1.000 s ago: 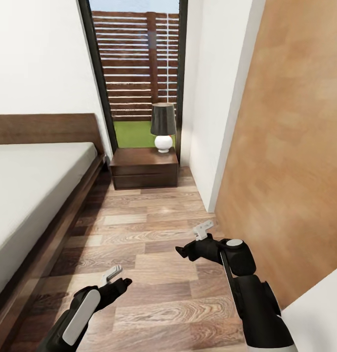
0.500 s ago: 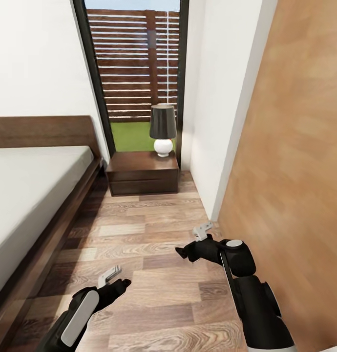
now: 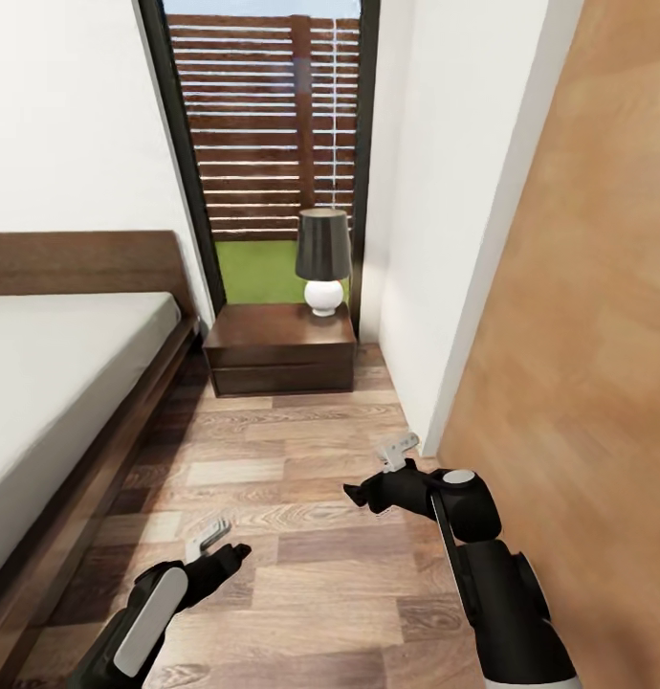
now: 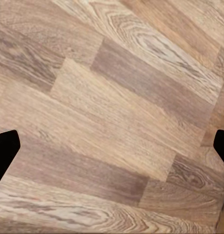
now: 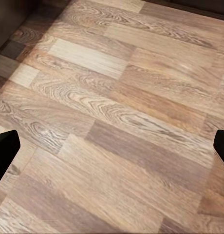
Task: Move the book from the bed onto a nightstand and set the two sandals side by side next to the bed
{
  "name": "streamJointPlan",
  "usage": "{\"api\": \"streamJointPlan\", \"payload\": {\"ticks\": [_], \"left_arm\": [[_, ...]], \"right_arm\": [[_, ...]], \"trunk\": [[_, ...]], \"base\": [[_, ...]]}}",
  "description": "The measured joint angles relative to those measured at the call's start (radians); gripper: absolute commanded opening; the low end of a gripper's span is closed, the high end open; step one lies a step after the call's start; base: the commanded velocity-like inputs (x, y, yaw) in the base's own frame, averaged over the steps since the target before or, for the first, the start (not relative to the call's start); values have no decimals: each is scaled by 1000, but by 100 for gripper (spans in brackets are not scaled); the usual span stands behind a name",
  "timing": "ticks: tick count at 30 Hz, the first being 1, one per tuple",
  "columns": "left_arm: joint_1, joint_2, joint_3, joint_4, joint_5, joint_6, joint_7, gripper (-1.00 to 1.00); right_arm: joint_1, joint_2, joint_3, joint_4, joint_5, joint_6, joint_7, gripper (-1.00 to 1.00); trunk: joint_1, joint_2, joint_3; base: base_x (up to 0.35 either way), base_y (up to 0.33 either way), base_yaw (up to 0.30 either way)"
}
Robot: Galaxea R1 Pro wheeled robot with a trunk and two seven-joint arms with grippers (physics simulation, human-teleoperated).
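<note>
Nightstand, dark brown with two drawers, stands at the far end of the aisle against the tall dark-framed window, carrying a lamp with black shade and white base on its right part. Bed runs along the left, dark wood frame and headboard, pale mattress bare where visible. Wood-plank floor between bed and the white wall on the right; tan wood panel near right. Left gripper low near-left over the floor, right gripper further out on the right; both released, fingers spread wide, holding nothing. Both wrist views: floor planks, dark fingertips at the edges.
</note>
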Motion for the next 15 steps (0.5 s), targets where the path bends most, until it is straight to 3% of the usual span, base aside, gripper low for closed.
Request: {"api": "streamJointPlan", "payload": {"ticks": [15], "left_arm": [[5, 0, 8, 0, 0, 0, -1, 100]], "right_arm": [[0, 0, 2, 0, 0, 0, 0, 100]], "trunk": [[0, 0, 0]], "base": [[328, -115, 225]]}}
